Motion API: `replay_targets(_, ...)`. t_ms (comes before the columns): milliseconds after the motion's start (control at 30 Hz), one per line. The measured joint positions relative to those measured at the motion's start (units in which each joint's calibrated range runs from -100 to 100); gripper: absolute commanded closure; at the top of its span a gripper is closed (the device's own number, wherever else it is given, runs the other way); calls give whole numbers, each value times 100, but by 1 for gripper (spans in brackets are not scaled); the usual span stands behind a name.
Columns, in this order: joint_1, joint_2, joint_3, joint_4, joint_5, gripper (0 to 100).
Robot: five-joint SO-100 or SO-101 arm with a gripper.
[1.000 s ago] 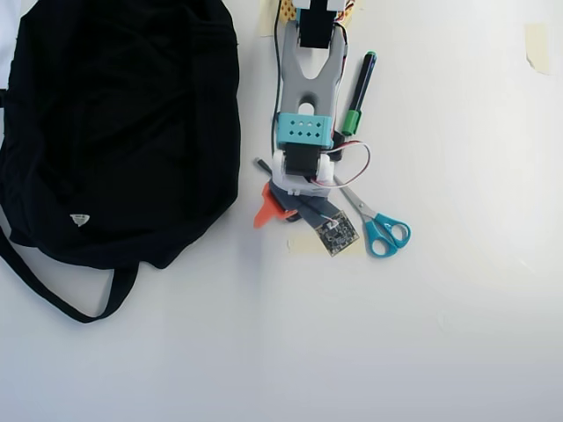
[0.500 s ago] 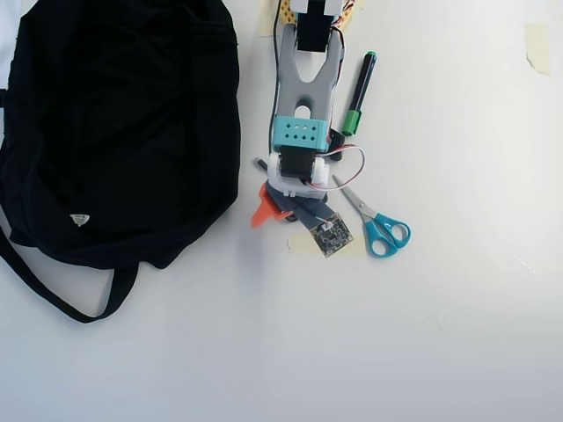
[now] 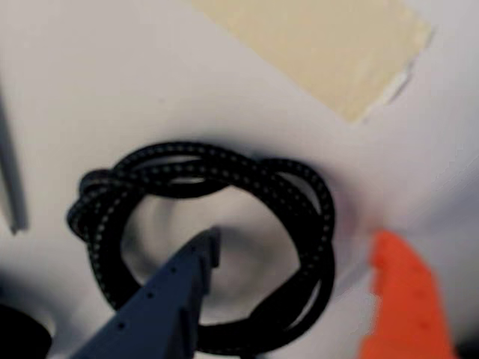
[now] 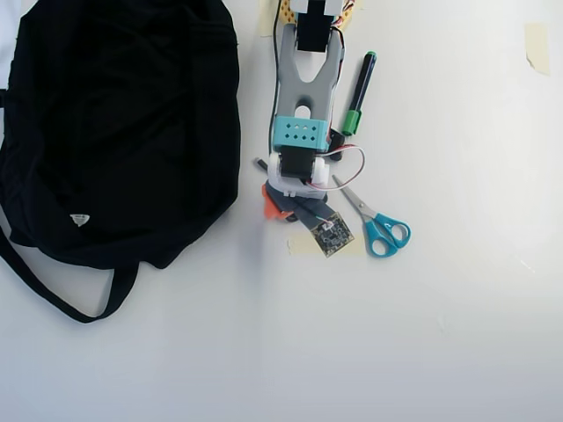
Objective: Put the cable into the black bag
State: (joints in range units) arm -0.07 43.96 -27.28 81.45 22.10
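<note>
The cable is a thin black braided cord in a small round coil on the white table, filling the middle of the wrist view. My gripper is open and low over it. The grey finger points into the coil's hole and the orange finger stands outside the coil's right side, so that side lies between the jaws with a gap left. In the overhead view the gripper covers the cable. The black bag lies flat at the left, with its strap trailing below.
Blue-handled scissors lie just right of the gripper and a green-and-black marker lies beside the arm. A strip of beige tape is stuck to the table beyond the coil. The scissors' grey blade shows at the left of the wrist view.
The orange finger has swung inward toward the grey one, narrowing the jaws around the cable. The arm has barely shifted; bag, scissors and marker have not moved.
</note>
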Motion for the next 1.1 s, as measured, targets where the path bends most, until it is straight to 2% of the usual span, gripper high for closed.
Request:
replay_targets(267,44,0,-24,-52,0,98)
replay_targets(867,15,17,-110,17,-10,98)
replay_targets(1100,-15,25,-755,335,-186,98)
